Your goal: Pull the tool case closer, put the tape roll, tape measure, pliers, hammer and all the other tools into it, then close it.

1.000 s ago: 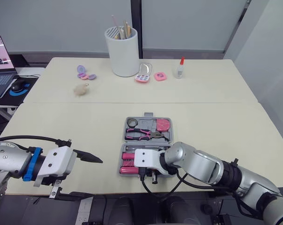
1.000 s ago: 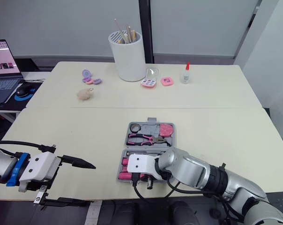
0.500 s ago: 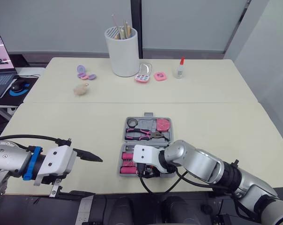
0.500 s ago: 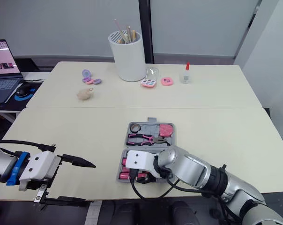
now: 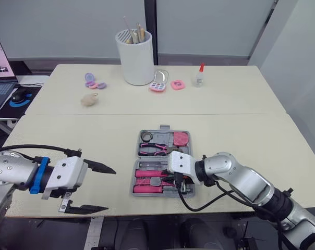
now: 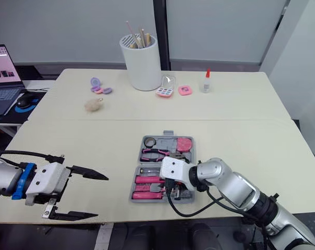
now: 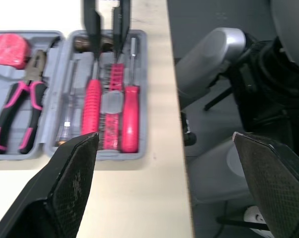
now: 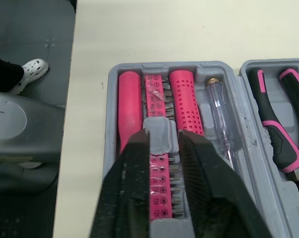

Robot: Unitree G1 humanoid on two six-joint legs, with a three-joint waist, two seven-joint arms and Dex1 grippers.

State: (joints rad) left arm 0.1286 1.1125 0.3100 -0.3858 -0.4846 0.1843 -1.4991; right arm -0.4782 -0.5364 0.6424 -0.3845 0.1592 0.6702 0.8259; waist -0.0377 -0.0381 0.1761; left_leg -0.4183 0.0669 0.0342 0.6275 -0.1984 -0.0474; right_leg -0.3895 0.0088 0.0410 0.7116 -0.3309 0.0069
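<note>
Tool case (image 8: 112, 129) lies open near the bench (image 5: 95, 135) front edge, its tools seated. Right tool (image 8: 162, 136), narrowly parted and empty, hovers over the near half. Left tool (image 5: 95, 190) is spread wide, well apart. We judge closing comes next: catch one half's outer rim and fold it evenly over the hinge.

One tool case (image 5: 164, 127), one pliers (image 5: 154, 150), one glue bottle (image 5: 200, 76).
</note>
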